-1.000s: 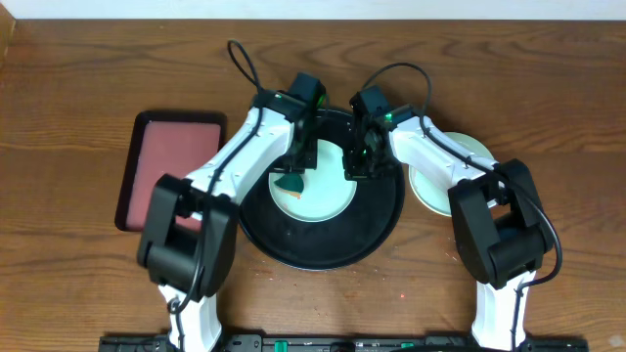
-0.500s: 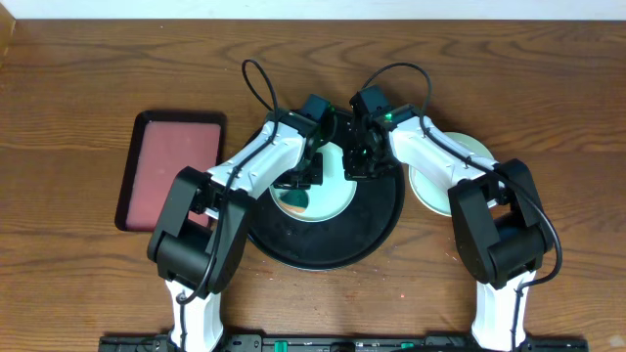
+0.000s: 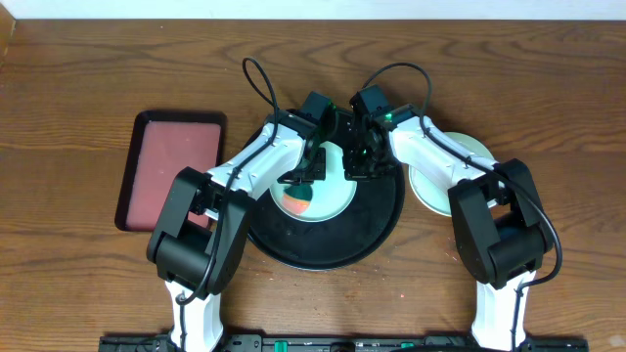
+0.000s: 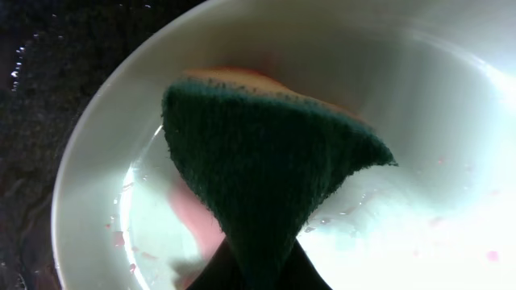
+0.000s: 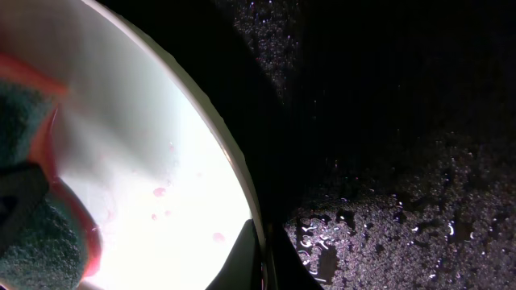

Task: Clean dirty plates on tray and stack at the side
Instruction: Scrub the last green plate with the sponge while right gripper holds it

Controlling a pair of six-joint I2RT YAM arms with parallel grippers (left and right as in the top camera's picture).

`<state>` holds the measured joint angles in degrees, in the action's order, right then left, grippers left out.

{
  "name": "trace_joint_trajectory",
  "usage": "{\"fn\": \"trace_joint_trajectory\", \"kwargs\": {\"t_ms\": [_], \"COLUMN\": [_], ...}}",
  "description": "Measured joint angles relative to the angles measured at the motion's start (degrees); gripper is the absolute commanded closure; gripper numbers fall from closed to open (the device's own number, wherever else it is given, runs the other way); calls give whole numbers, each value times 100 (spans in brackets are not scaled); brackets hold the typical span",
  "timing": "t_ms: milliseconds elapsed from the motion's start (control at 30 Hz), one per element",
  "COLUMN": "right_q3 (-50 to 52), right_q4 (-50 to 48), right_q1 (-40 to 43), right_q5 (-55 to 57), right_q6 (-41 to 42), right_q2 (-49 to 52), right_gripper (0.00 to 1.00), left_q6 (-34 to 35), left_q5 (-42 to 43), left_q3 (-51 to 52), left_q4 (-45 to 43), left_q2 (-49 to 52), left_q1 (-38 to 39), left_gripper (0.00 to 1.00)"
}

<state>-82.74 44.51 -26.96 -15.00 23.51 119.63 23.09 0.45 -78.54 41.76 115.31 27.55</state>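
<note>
On the black tray (image 3: 323, 249), a mint plate (image 3: 337, 203) lies flat. Left gripper (image 3: 303, 184) clamped on a green sponge (image 4: 266, 169) touching the plate; right gripper (image 3: 358, 172) closed tight on its rim.

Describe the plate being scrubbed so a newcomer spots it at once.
Find the big round black tray mid-table. The pale mint plate lies inside it, under a green-and-orange sponge. The other plates sit off the tray, on its right.
</note>
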Motion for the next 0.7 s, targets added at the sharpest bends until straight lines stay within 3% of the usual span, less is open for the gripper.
{"fn": "trace_joint_trajectory", "kwargs": {"t_ms": [233,467,700], "right_q3": [0,0,0], "right_q4": [-2,-2,-2], "right_q1": [0,0,0], "right_q5": [0,0,0], "right_q6": [0,2,2], "right_q2": [0,0,0], "right_gripper": [99,99,99], "left_q6": [-90,-710,-879], "left_q5": [-42,710,1060], "left_q3": [-2,-2,7], "left_q4": [186,111,-402], "left_q2": [-2,-2,-2], "left_q1": [-2,-129,-107], "left_gripper": [93,92,93]}}
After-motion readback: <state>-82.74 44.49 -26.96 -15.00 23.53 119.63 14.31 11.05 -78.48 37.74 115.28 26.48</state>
